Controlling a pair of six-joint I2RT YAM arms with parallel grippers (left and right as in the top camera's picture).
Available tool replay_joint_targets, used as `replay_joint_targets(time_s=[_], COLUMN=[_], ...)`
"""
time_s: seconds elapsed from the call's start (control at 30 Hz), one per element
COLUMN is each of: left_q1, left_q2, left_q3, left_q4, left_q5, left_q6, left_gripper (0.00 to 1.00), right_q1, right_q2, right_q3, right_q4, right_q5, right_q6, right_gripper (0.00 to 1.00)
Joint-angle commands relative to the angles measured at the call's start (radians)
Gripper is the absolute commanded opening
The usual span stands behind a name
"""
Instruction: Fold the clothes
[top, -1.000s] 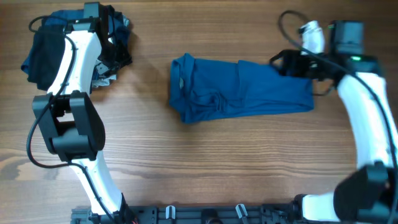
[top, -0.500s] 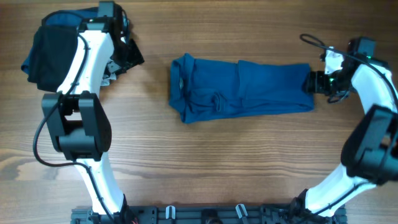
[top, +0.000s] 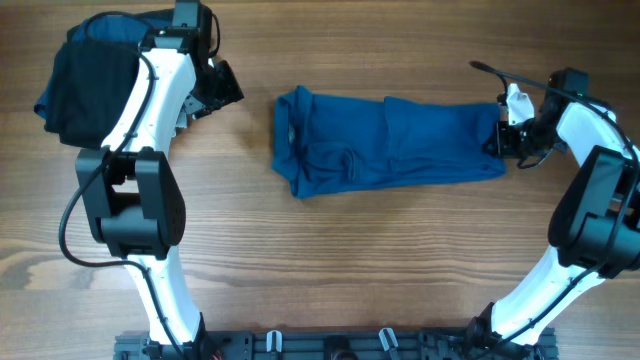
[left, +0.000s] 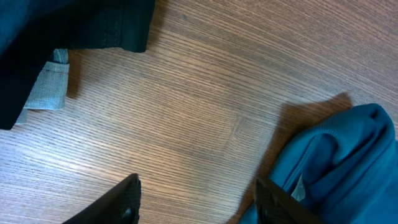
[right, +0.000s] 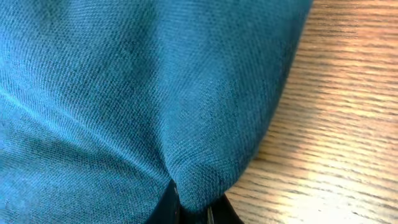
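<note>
The blue polo shirt (top: 385, 142) lies folded into a long band across the table's middle, collar end to the left. My right gripper (top: 497, 138) is at its right end, shut on a pinch of the blue fabric (right: 155, 93), which bulges between the two fingertips (right: 196, 202). My left gripper (top: 224, 90) hovers over bare wood between the dark pile and the shirt. It is open with nothing between its fingers (left: 199, 199), and the shirt's collar end (left: 336, 162) lies just beside its right finger.
A pile of black and dark blue clothes (top: 85, 80) sits at the table's far left corner, partly under the left arm. Its dark edge (left: 74, 25) and a grey tab (left: 48, 87) show in the left wrist view. Bare wood fills the front of the table.
The right gripper has closed on the shirt's right end. The left gripper has drifted a little right, away from the dark pile, with its jaws opening wider.
</note>
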Motion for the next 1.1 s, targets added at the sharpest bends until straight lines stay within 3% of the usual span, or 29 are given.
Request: replay_joint_targets(time_s=[0.0,0.27,0.43,0.73,1.07], left_q1=[-0.002,-0.002,-0.002,-0.002,-0.002], left_q2=[-0.035,-0.035,-0.035,-0.035,-0.035], left_q3=[-0.005,-0.005,-0.005,-0.005,-0.005], left_q4=[0.009,0.021,0.024,0.032,0.039], left_q5=[-0.018,-0.017,-0.018,-0.017,-0.018], left_q6=[0.011,0.013,0.014,0.013,0.014], left_gripper=[0.6,0.65,0.65,0.65,0.66], right_q1=[-0.058,-0.104,-0.049,0.238,0.471], right_q2=[-0.045,-0.151,-0.198,-0.296,-0.23], right_q3=[0.072,0.291,0.358,0.358,0.241], right_q4=[-0.024,-0.161,-0.244,-0.374,-0.393], right_q5=[0.11,0.179,0.084,-0.114,-0.109], right_q6=[0.031,0.021,0.024,0.023,0.019], right_gripper=[0.04,0.04,0.04,0.04,0.04])
